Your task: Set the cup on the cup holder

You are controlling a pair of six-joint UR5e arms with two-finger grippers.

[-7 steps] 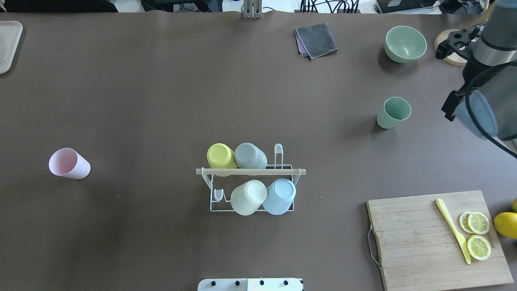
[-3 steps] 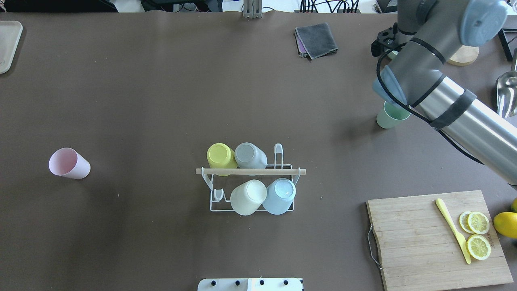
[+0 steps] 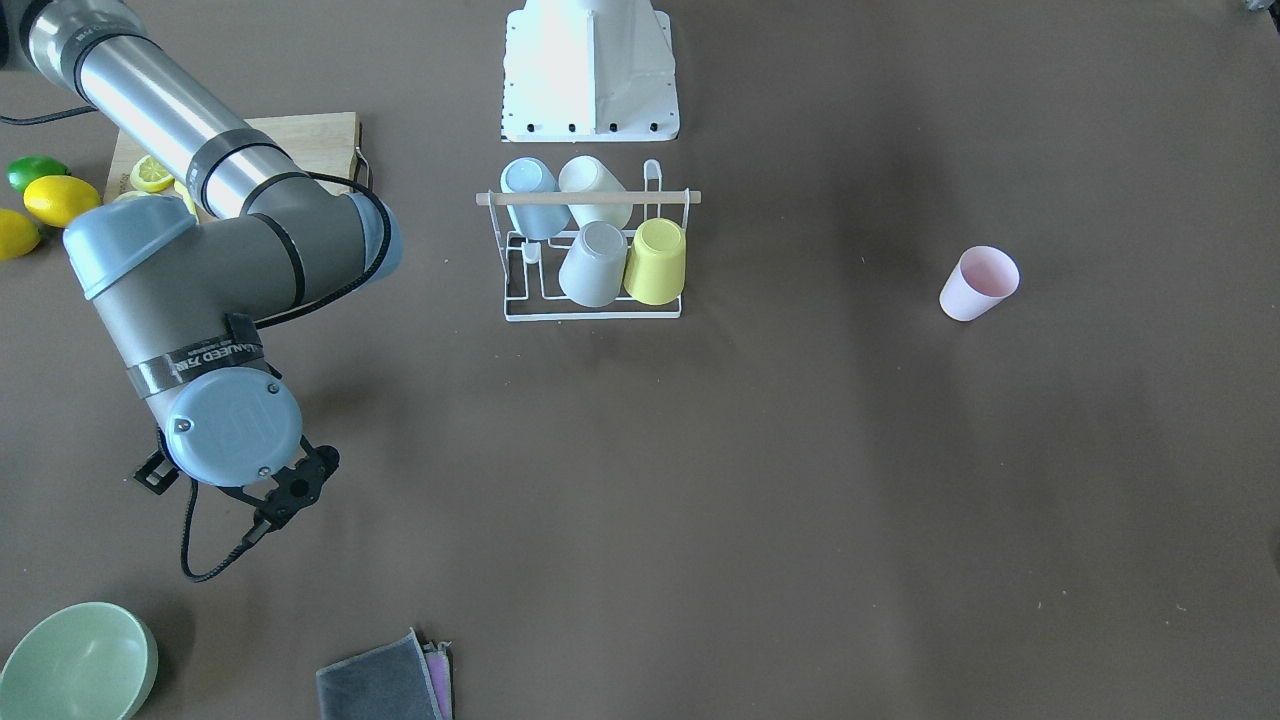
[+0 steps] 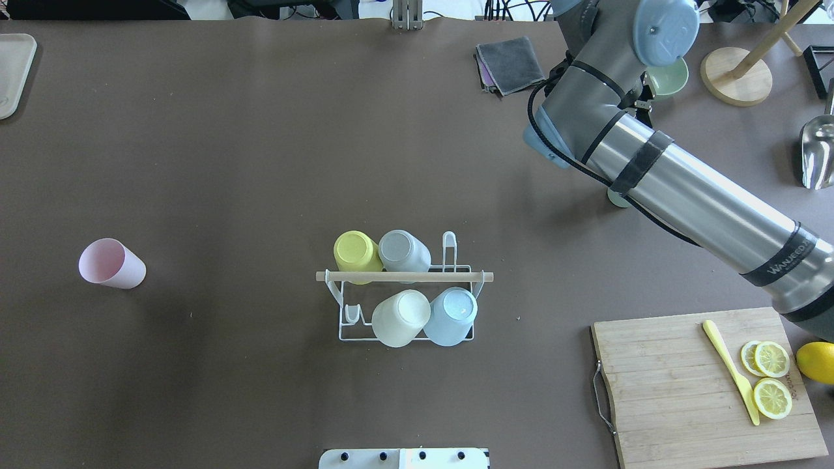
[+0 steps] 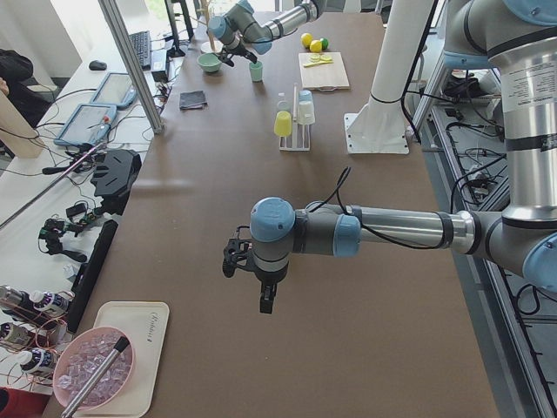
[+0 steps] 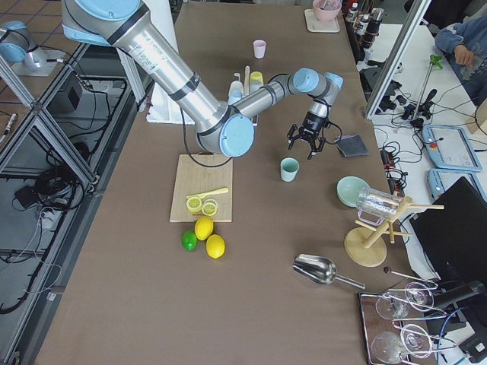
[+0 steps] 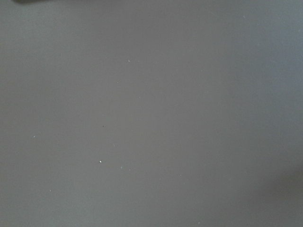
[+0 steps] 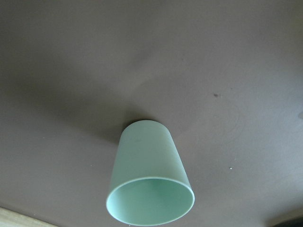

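The white wire cup holder (image 4: 342, 326) with its wooden rod handle (image 3: 590, 198) stands mid-table, with several cups upside down on its pegs. An upright green cup (image 8: 147, 156) stands on the far right of the table (image 6: 289, 169); in the overhead view only a sliver of it (image 4: 616, 197) shows under my right arm. My right gripper (image 6: 308, 148) hangs just above and beside this cup; it is open. A pink cup (image 4: 111, 263) stands alone on the left. My left gripper (image 5: 265, 305) hangs over bare table, state unclear.
A wooden cutting board (image 4: 658, 391) with lemon slices and a yellow knife lies at the front right. A green bowl (image 3: 75, 660), a folded grey cloth (image 4: 511, 62), a wooden stand (image 4: 736, 78) and a metal scoop (image 4: 818, 150) sit at the far right.
My right arm has swung in from the right edge toward the left, and now reaches over the green cup and covers it in the overhead view. Cups and rack have not moved.
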